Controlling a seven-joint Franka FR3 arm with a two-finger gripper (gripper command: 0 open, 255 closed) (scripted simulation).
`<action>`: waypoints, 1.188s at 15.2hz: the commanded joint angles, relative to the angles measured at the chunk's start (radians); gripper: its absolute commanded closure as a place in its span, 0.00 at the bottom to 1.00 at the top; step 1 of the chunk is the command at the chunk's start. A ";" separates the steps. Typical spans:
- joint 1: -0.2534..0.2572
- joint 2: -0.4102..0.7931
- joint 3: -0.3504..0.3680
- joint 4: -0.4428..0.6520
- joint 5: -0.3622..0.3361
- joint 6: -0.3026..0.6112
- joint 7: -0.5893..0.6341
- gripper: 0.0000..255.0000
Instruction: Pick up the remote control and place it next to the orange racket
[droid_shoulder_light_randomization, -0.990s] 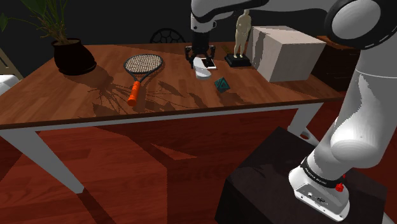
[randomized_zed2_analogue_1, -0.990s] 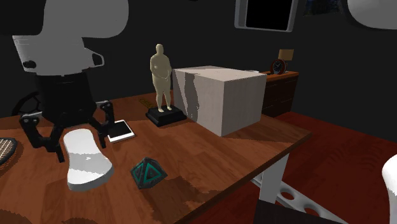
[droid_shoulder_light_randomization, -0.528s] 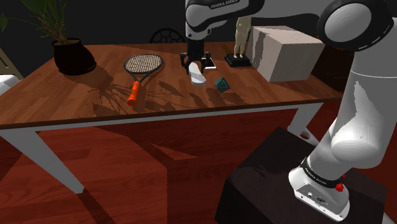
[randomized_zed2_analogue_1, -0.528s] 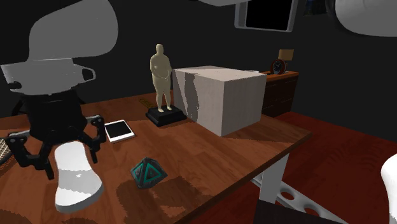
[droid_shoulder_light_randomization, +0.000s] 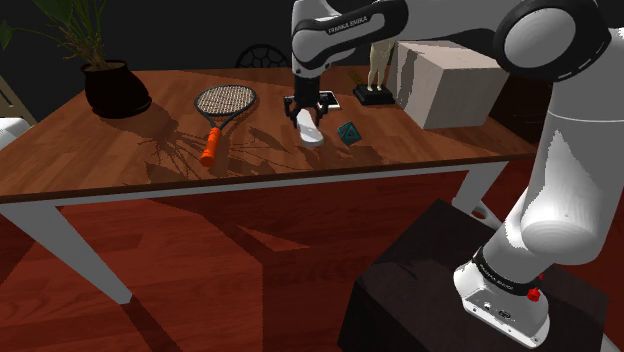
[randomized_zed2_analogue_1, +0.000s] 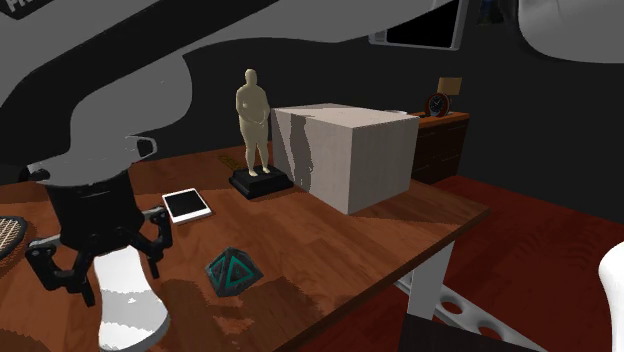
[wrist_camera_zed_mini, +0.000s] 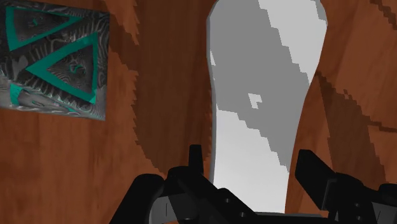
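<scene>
One black pincer (wrist_camera_zed_mini: 251, 154) tight around the white remote control (wrist_camera_zed_mini: 267, 76), near a teal-patterned block (wrist_camera_zed_mini: 54, 60).

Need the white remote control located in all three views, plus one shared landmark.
Shoulder view: white remote control at mid-table, right of the orange-handled racket.
Second exterior view: lower left, under the black gripper.
Wrist view: clasped between the gripper's fingers.
Shared landmark: dark polyhedron with teal triangles, beside it.

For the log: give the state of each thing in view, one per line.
tool: shut on the remote control.
remote control: clasped between the tool's fingers.
racket: lying flat on the table.
teal patterned block: resting on the table.
figurine: upright on its black base.
box: standing on the table.
potted plant: upright.
</scene>
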 joint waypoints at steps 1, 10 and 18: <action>0.000 0.006 0.000 -0.020 0.000 0.027 0.000 1.00; 0.000 0.026 0.000 -0.059 0.000 0.086 -0.001 1.00; 0.000 0.026 0.000 -0.059 0.000 0.085 -0.001 0.00</action>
